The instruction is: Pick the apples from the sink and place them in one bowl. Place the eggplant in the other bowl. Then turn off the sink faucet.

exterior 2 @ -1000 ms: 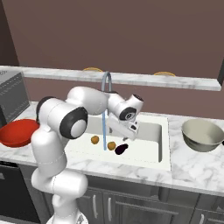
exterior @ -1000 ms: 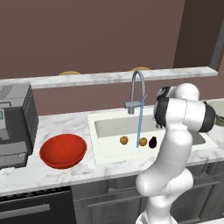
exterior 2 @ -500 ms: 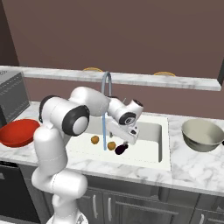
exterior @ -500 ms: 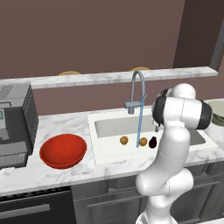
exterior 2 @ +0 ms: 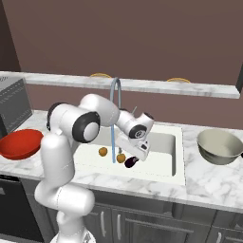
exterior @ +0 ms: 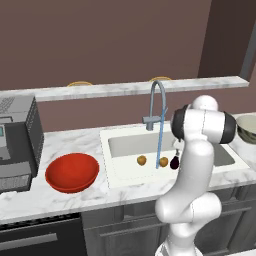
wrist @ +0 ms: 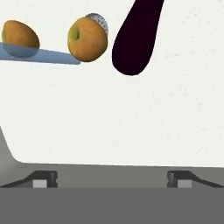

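Observation:
In the white sink (exterior: 129, 146) (exterior 2: 163, 151) (wrist: 109, 113) lie two yellow-orange apples (exterior: 142, 160) (exterior: 163, 161) (exterior 2: 103, 151) (exterior 2: 121, 157) and the dark purple eggplant (exterior: 175, 162) (exterior 2: 131, 162). The hand view has both apples (wrist: 19, 36) (wrist: 87, 38) and the eggplant (wrist: 136, 37) at its top. My gripper (exterior 2: 141, 153) (wrist: 112, 178) hangs low over the basin, just above the eggplant, open and holding nothing. The grey faucet (exterior: 157, 107) (exterior 2: 115, 102) pours a blue stream between the apples. The red bowl (exterior: 71, 171) (exterior 2: 19, 143) sits left of the sink, the greenish-grey bowl (exterior: 247, 127) (exterior 2: 218, 145) on its right.
A grey appliance (exterior: 15, 145) (exterior 2: 12, 104) stands on the counter at the far left. A raised marble ledge (exterior: 125, 89) (exterior 2: 142, 85) runs behind the sink. A round metal drain (wrist: 99, 19) peeks from behind one apple.
My hand has come down into the sink, closer to the eggplant. The jaws stayed open; the fruit and bowls have not moved.

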